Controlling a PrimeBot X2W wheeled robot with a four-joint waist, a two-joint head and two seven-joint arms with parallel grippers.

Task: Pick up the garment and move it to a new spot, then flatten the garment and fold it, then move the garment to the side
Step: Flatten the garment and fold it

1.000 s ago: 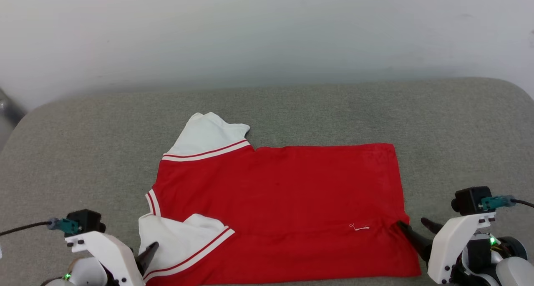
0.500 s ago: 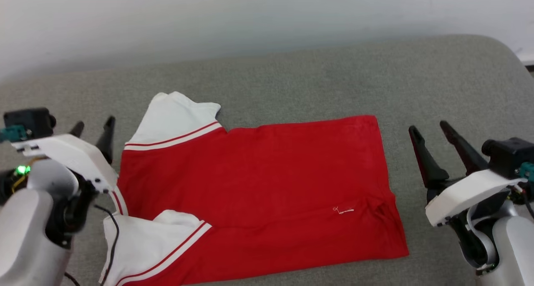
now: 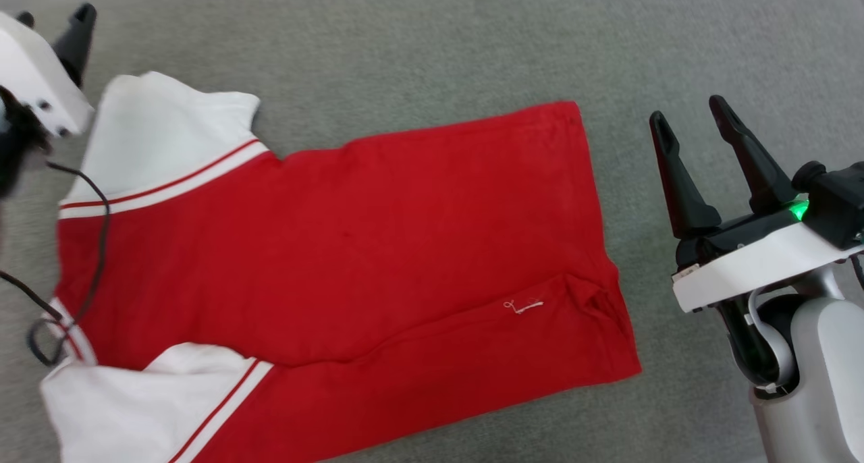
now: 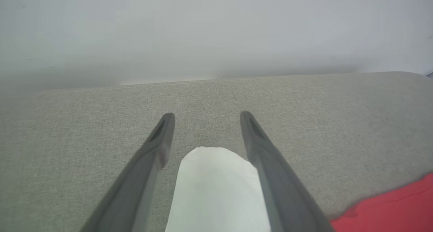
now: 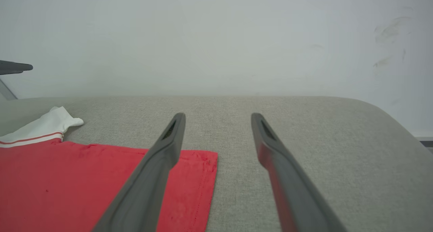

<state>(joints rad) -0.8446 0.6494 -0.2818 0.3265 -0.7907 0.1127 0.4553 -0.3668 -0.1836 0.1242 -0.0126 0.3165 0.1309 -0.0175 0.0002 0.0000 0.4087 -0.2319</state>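
Head view: garment [image 3: 324, 247] flat between left hand [image 3: 54, 16] and right hand [image 3: 687, 112].

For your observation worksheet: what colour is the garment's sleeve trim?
The trim on the garment is white with a thin red stripe; clearest in the head view.

Head camera looks steeply down, close over the garment [image 3: 324, 247]. Both wrist cameras sit low, facing the far wall [image 5: 216, 39]; each shares the garment's far edge with the head view
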